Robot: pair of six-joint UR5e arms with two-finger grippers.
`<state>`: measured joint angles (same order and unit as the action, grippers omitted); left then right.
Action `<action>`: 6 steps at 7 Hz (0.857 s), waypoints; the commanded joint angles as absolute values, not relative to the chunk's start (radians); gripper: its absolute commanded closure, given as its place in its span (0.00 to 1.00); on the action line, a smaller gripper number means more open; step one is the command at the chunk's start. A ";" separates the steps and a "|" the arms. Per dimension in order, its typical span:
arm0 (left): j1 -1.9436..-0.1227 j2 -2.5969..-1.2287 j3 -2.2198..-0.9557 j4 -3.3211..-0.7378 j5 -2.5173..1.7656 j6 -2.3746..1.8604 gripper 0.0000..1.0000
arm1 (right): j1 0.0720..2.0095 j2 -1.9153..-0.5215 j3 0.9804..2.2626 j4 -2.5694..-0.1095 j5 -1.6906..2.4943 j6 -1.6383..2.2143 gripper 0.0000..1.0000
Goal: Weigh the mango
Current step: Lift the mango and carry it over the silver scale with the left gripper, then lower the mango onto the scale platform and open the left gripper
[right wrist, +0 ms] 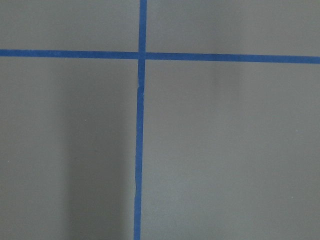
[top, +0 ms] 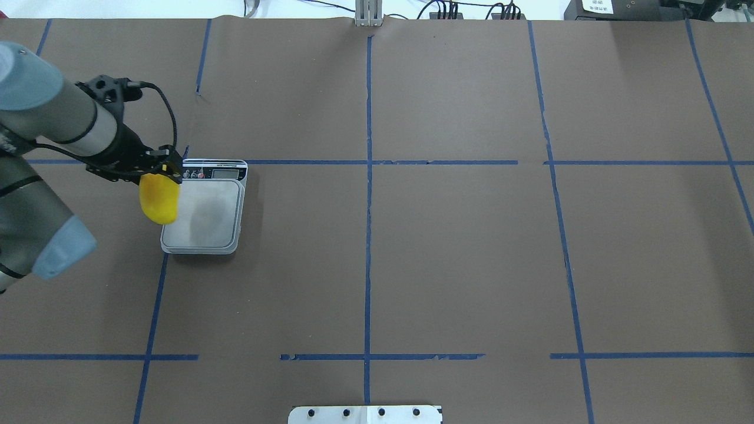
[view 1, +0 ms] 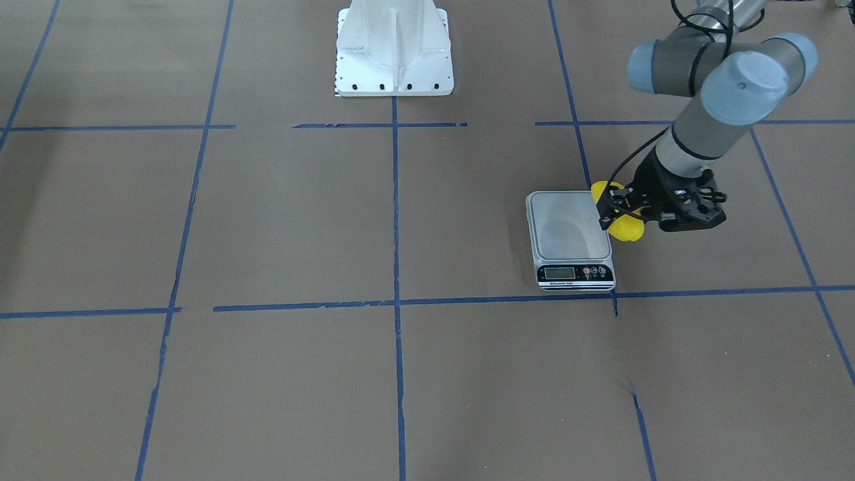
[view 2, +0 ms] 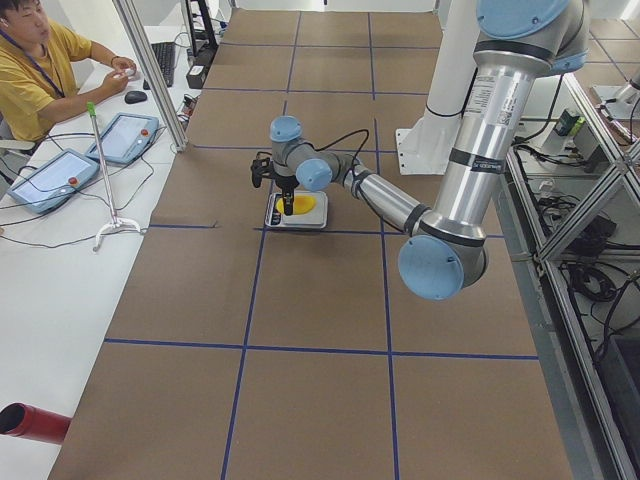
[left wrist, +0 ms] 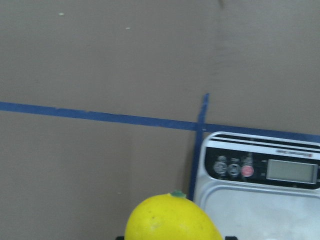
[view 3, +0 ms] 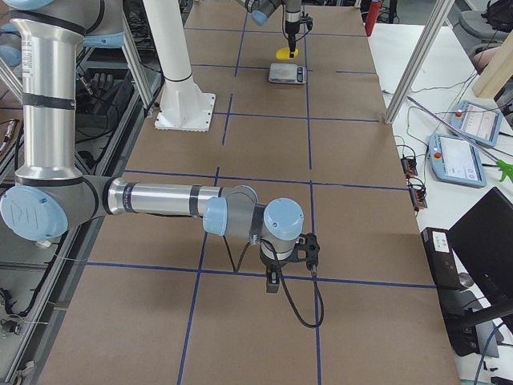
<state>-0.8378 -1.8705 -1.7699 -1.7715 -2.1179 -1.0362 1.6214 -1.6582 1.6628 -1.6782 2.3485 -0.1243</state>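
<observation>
My left gripper (top: 162, 171) is shut on the mango (top: 159, 199), a glossy yellow fruit. It holds the mango in the air over the left edge of the scale (top: 205, 209), and a shadow falls on the steel platform. In the front view the mango (view 1: 626, 228) hangs beside the scale (view 1: 569, 227) under the gripper (view 1: 618, 210). The left wrist view shows the mango's tip (left wrist: 170, 220) and the scale's display panel (left wrist: 260, 170). My right gripper (view 3: 272, 281) shows only in the exterior right view, high over the brown table and far from the scale. I cannot tell whether it is open or shut.
The white robot pedestal (view 1: 394, 53) stands at the table's middle on the robot's side. Blue tape lines (top: 368, 235) grid the brown table. An operator (view 2: 30, 60) sits at a side table with tablets beyond the scale's side.
</observation>
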 commanded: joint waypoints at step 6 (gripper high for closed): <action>-0.796 -1.902 -1.781 -1.750 -2.063 -1.048 0.00 | 1.621 -1.658 1.663 -1.678 2.349 -0.124 0.00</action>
